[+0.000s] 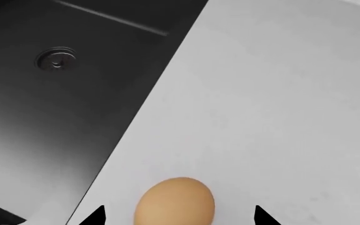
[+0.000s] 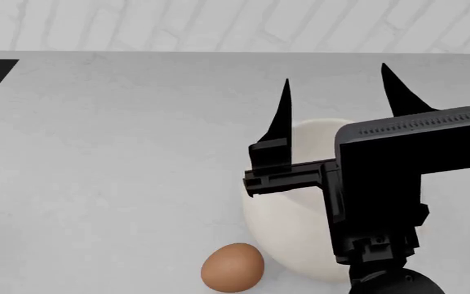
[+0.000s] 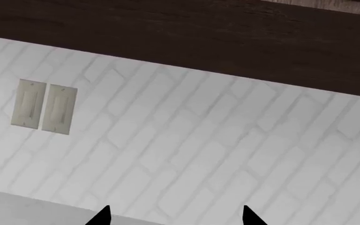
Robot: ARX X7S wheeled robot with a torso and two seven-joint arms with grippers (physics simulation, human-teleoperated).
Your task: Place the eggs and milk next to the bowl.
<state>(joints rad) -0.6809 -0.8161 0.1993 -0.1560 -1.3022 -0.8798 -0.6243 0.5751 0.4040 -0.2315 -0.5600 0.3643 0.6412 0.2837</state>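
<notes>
A reddish-brown egg [image 2: 232, 267] lies on its side just beside the cream-white bowl [image 2: 288, 226].

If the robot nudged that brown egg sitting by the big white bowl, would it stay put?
Probably not. The smooth reddish-brown egg lies on its side on a flat grey countertop, so a nudge would likely roll it in a curve. Its rounded, glossy-looking shell may slip between the fingers. The large cream-white bowl beside it might stop it.

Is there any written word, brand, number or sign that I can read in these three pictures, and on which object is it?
None: no text shows anywhere.
The egg, the bowl, the countertop, the sink and the two wall plates are all blank.
</notes>
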